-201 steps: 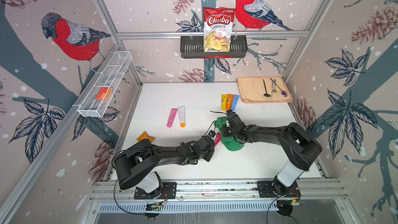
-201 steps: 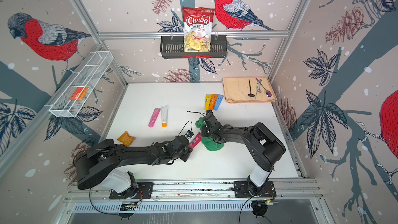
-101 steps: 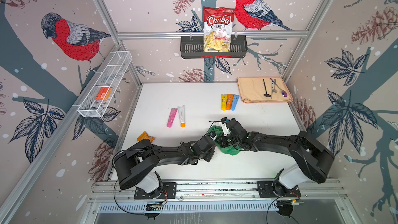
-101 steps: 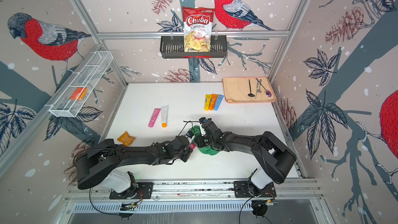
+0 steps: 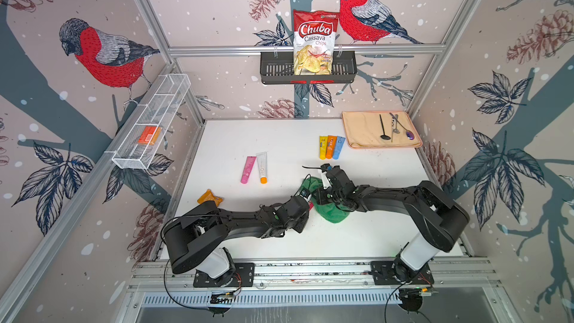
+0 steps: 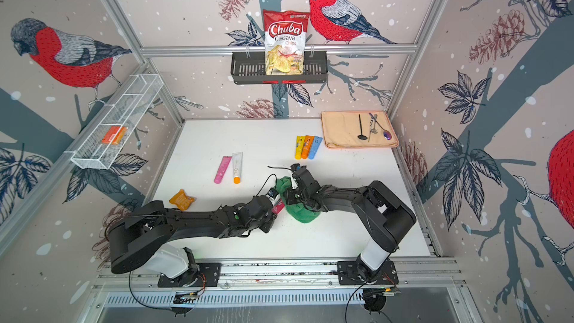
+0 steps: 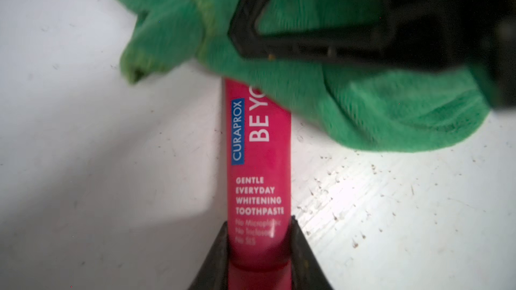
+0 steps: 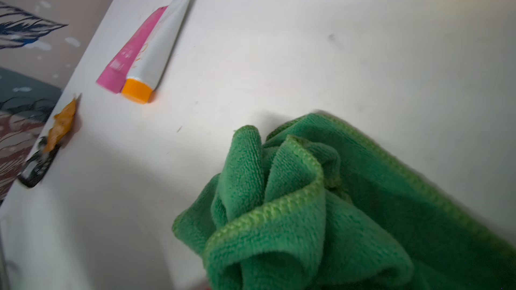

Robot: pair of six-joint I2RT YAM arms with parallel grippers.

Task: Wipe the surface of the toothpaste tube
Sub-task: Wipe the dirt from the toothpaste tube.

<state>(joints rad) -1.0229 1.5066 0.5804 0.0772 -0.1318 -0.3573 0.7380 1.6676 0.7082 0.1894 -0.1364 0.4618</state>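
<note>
A red toothpaste tube (image 7: 259, 163) lies low over the white table, and my left gripper (image 7: 258, 235) is shut on its lower end. The tube's far end is hidden under a bunched green cloth (image 7: 363, 112). In both top views only a sliver of the tube (image 5: 310, 206) (image 6: 277, 206) shows between the left gripper (image 5: 306, 201) and the cloth (image 5: 332, 212). My right gripper (image 5: 323, 195) presses down on the cloth, shut on it. In the right wrist view the cloth (image 8: 307, 205) fills the foreground and hides the jaws.
A pink tube (image 5: 248, 169) and a white tube with an orange cap (image 5: 262, 167) lie to the left. Three small tubes (image 5: 330, 147) lie behind. An orange packet (image 5: 210, 197) is near the left edge. A beige towel (image 5: 360, 132) with utensils is at the back right.
The right gripper has dragged the green cloth along the tube toward the left gripper, covering more of it. The left arm has stayed in place, still holding the tube.
</note>
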